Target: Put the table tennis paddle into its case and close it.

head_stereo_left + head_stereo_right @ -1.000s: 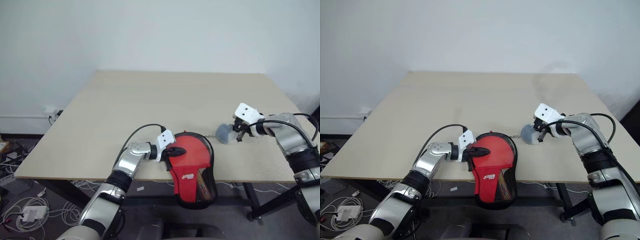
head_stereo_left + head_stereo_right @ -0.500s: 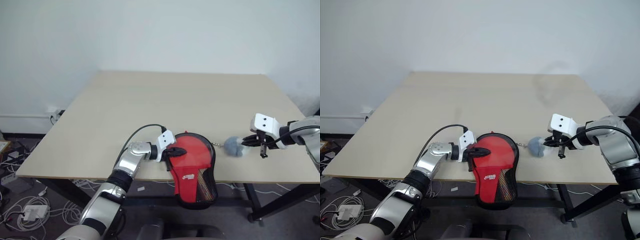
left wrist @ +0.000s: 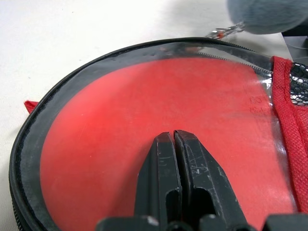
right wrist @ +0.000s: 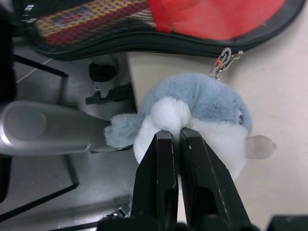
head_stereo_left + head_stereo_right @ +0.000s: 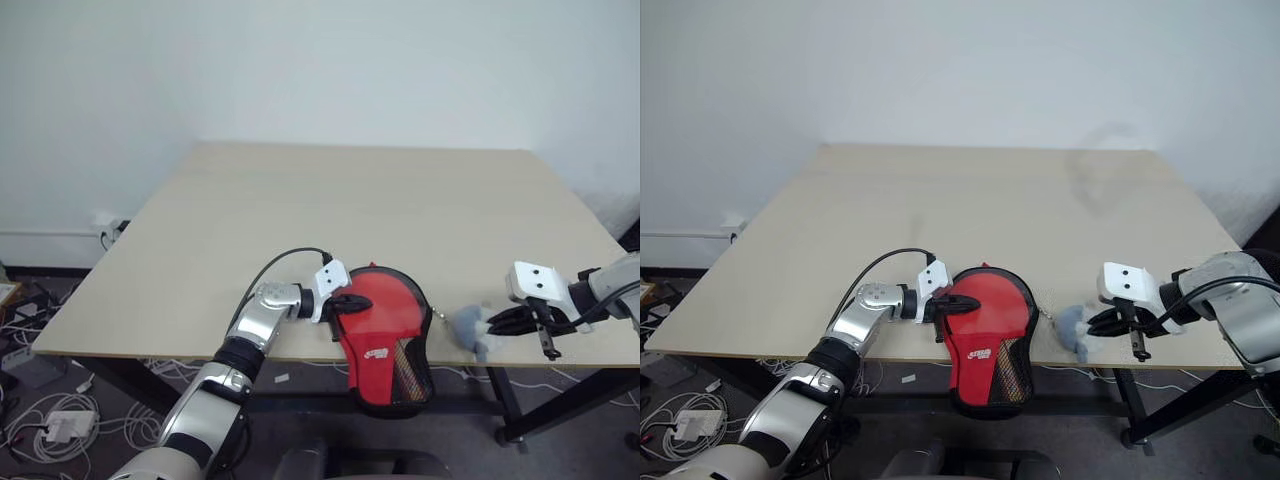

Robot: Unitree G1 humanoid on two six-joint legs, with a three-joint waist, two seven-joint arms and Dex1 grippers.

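left hand [image 5: 350,300]: I see it shut, pressing on case [image 5: 385,335]
right hand [image 4: 174,144]: pinching plush zip charm [image 4: 202,113] right of case, at desk [image 5: 350,200] edge
paddle [image 3: 159,120]: inside case

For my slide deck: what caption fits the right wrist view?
Right end effector pinches a grey-and-white plush toy chained to the black-edged paddle case.

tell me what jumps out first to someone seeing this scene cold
The red table tennis paddle inside its clear-fronted case, hanging over the table's near edge with the shut left gripper on it. Then the grey-and-white plush charm to its right, clipped to the case's zip and pinched by the right gripper.
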